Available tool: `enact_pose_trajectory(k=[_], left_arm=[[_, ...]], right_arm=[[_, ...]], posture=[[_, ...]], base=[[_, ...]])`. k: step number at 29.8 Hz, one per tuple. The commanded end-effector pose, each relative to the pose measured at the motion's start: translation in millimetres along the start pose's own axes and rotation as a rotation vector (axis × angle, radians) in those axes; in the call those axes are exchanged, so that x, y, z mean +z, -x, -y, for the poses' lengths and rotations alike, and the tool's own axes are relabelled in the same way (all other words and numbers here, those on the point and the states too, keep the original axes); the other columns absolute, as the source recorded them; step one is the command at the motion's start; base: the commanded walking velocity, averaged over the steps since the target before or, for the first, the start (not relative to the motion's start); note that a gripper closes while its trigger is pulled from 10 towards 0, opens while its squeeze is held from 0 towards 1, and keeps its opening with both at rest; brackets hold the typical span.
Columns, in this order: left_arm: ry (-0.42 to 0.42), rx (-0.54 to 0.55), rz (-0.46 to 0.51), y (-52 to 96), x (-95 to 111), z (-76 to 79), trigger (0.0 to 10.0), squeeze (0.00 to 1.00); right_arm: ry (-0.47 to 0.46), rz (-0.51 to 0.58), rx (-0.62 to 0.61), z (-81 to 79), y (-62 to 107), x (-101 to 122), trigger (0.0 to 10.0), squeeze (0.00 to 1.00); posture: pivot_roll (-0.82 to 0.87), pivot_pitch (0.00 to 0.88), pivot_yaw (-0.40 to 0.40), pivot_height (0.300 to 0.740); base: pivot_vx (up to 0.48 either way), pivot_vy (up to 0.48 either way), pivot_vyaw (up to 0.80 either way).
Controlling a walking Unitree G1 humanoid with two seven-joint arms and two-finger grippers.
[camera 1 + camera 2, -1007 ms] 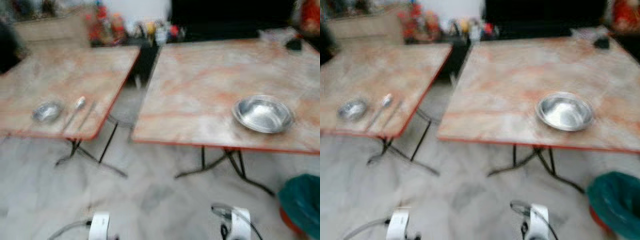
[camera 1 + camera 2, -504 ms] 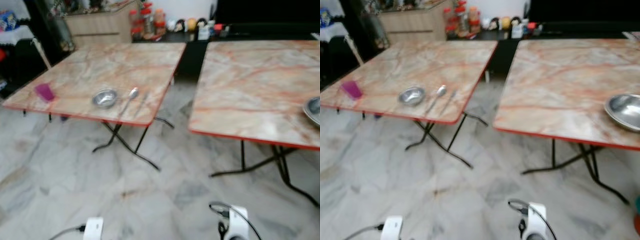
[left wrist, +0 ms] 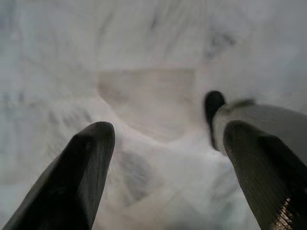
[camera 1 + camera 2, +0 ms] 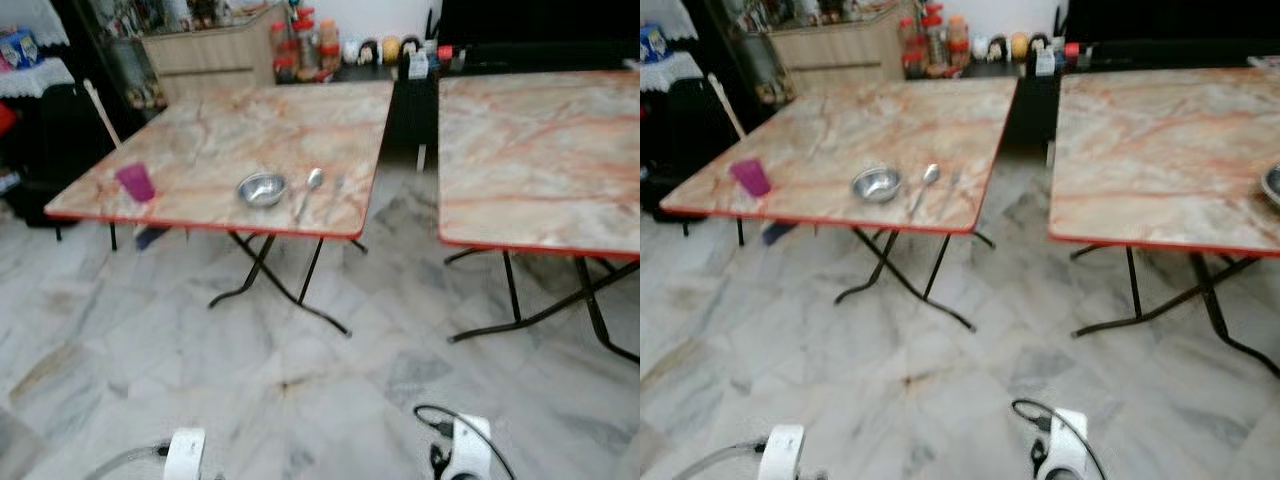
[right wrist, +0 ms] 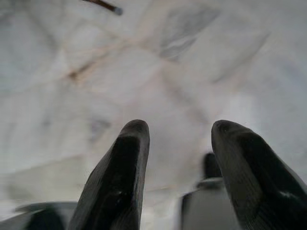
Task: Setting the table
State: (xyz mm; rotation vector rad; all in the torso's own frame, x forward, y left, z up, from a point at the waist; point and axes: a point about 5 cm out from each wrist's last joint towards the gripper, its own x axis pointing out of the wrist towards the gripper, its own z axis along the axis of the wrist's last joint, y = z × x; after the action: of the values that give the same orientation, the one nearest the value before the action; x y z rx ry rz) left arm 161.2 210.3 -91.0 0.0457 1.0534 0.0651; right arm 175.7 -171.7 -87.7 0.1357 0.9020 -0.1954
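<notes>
Two marble-topped folding tables stand ahead. On the left table (image 4: 230, 130) sit a purple cup (image 4: 135, 182) near its left corner, a small steel bowl (image 4: 262, 188), a spoon (image 4: 312, 184) and a thin utensil (image 4: 337, 187) beside it. A steel bowl's rim (image 4: 1273, 184) peeks in on the right table (image 4: 540, 150). Both arms hang low over the floor. My left gripper (image 3: 163, 177) is open with nothing between its fingers, and so is my right gripper (image 5: 180, 172).
Marble floor tiles (image 4: 300, 380) lie between me and the tables. A gap with black table legs (image 4: 280, 285) separates the two tables. Behind them stand a wooden counter (image 4: 205, 50) with bottles and jars, and dark furniture at the left.
The whole view has swung left: the left table with cup, bowl and spoon now sits more central, and the right table's large bowl has slid to the picture edge.
</notes>
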Motion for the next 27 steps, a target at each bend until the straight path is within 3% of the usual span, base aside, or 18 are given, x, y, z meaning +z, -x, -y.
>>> enact_pose_trajectory(k=[1, 15, 27], left_arm=[[-0.032, -0.012, 0.039, -1.7, 15, 2.7, 10.0, 0.0], [0.03, -0.009, 0.093, -3.0, 27, 10.2, 10.0, 0.0], [0.05, 0.006, 0.09, -2.8, 24, 11.0, 10.0, 0.0]], right_arm=[[0.018, 0.005, -0.02, 8.9, -0.2, 2, 10.0, 0.0], [0.002, 0.023, -0.018, 8.3, -2.0, 10, 10.0, 0.0], [-0.021, 0.028, -0.027, 11.5, -2.2, 12, 10.0, 0.0]], posture=[[0.0, 0.0, 0.131, 0.74], [0.03, 0.0, 0.103, 0.74], [0.03, 0.0, 0.102, 0.74]], base=[[0.0, 0.379, 0.0], [0.0, 0.047, 0.0], [0.406, 0.0, 0.0]])
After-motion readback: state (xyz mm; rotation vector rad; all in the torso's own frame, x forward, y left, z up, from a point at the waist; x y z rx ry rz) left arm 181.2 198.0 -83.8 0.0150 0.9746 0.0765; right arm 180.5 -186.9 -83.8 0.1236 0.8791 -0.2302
